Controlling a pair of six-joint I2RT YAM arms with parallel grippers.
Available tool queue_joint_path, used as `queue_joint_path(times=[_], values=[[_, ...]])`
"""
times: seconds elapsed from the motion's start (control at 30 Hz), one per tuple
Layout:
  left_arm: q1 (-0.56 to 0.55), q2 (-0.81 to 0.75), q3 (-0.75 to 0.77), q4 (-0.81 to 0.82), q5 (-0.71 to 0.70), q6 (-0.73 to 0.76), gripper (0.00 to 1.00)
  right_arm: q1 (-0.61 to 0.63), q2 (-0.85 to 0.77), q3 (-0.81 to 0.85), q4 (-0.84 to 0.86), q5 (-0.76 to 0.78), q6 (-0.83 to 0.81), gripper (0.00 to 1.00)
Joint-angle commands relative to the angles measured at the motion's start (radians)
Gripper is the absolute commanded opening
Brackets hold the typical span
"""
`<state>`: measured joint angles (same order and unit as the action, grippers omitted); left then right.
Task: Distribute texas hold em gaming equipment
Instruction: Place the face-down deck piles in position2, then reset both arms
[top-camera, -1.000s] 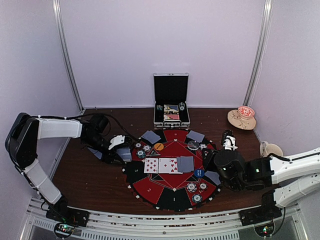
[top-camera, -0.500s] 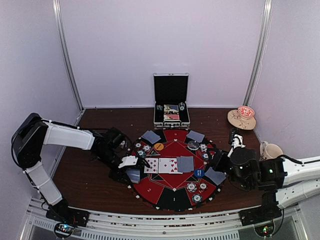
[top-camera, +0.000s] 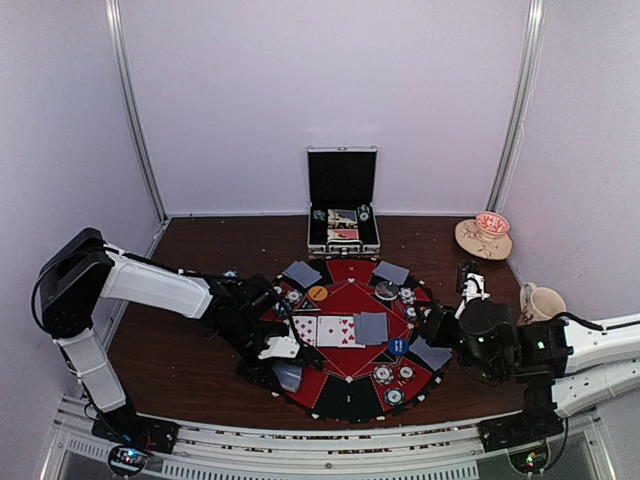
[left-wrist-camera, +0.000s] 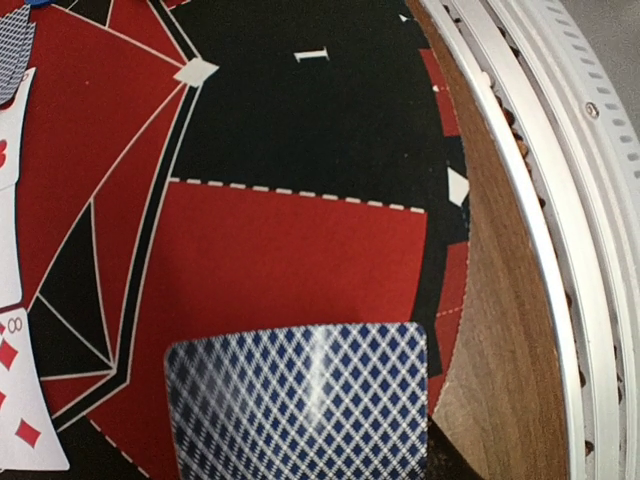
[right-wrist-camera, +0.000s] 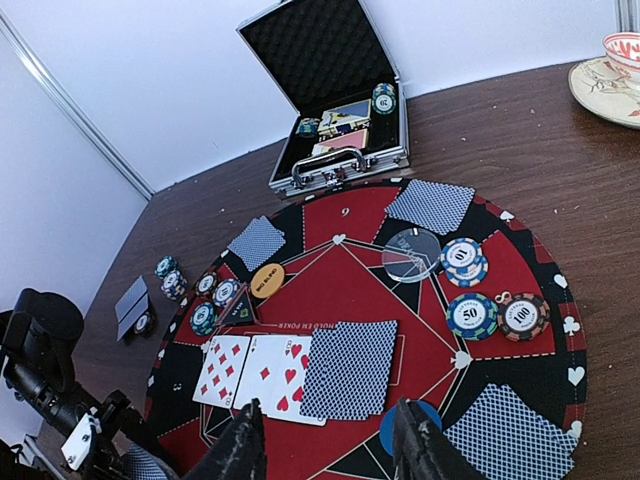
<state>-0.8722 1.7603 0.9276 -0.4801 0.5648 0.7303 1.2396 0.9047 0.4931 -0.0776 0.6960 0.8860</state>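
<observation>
A round red-and-black poker mat (top-camera: 345, 395) carries the gear. At its near-left rim my left gripper (top-camera: 284, 362) is opening on a blue-backed playing card (left-wrist-camera: 300, 400). The card hovers over a red segment beside the black one marked 1, and the fingers themselves are hidden in the left wrist view. Three face-up cards (right-wrist-camera: 255, 372) and a face-down card (right-wrist-camera: 350, 368) lie at the mat's centre. Poker chips (right-wrist-camera: 472, 315) sit to the right and more chips (right-wrist-camera: 215, 295) to the left. My right gripper (right-wrist-camera: 330, 450) stands open over the mat's right side with nothing between its fingers.
An open metal case (top-camera: 343, 215) with chips and cards stands behind the mat. A tan dish (top-camera: 485, 235) and a patterned mug (top-camera: 545, 298) sit at the right. Face-down cards (right-wrist-camera: 430, 205) lie at seats; a clear disc (right-wrist-camera: 411, 254), orange disc (right-wrist-camera: 267, 281) and blue disc (right-wrist-camera: 400, 430) lie on the mat.
My left gripper has swept along the mat's left rim toward its near edge, carrying the blue-backed card. The right arm drew back to the right, then stayed nearly still.
</observation>
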Motion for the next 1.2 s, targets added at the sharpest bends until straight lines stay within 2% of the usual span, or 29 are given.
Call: queue_joint_path(times=[0.0, 0.07, 0.13, 0.23, 0.33, 0.37, 0.53, 0.67, 0.8, 0.97, 1.17], values=[[-0.034, 0.046, 0.013, 0.009, 0.014, -0.027, 0.47, 0.006, 0.010, 0.009, 0.017, 0.007, -0.021, 0.44], [-0.036, 0.063, 0.011, 0.019, 0.015, -0.031, 0.50, 0.006, 0.012, 0.007, 0.023, 0.005, -0.024, 0.44], [-0.038, 0.076, 0.011, 0.024, 0.013, -0.033, 0.58, 0.006, 0.014, 0.007, 0.026, 0.002, -0.024, 0.45], [-0.038, 0.077, 0.007, 0.031, 0.004, -0.033, 0.72, 0.005, 0.019, 0.006, 0.028, -0.005, -0.023, 0.45], [-0.038, 0.056, -0.003, 0.032, -0.005, -0.031, 0.94, 0.005, 0.022, 0.010, 0.022, -0.010, -0.027, 0.47], [-0.038, 0.046, -0.007, 0.032, -0.009, -0.030, 0.97, 0.006, 0.021, 0.013, 0.018, -0.009, -0.028, 0.48], [-0.037, -0.026, -0.021, 0.023, -0.026, -0.032, 0.98, 0.006, 0.004, 0.022, -0.004, -0.003, -0.034, 0.54], [-0.011, -0.123, -0.021, 0.022, -0.045, -0.054, 0.98, 0.006, -0.022, 0.039, -0.055, 0.013, -0.044, 0.74], [0.077, -0.241, -0.006, 0.008, -0.060, -0.084, 0.98, 0.004, -0.062, 0.084, -0.171, 0.077, -0.047, 0.99], [0.240, -0.420, -0.020, 0.036, -0.067, -0.164, 0.98, 0.004, -0.140, 0.152, -0.334, 0.231, -0.068, 1.00], [0.522, -0.651, -0.110, 0.180, -0.121, -0.313, 0.98, 0.004, -0.209, 0.206, -0.493, 0.345, -0.117, 1.00]])
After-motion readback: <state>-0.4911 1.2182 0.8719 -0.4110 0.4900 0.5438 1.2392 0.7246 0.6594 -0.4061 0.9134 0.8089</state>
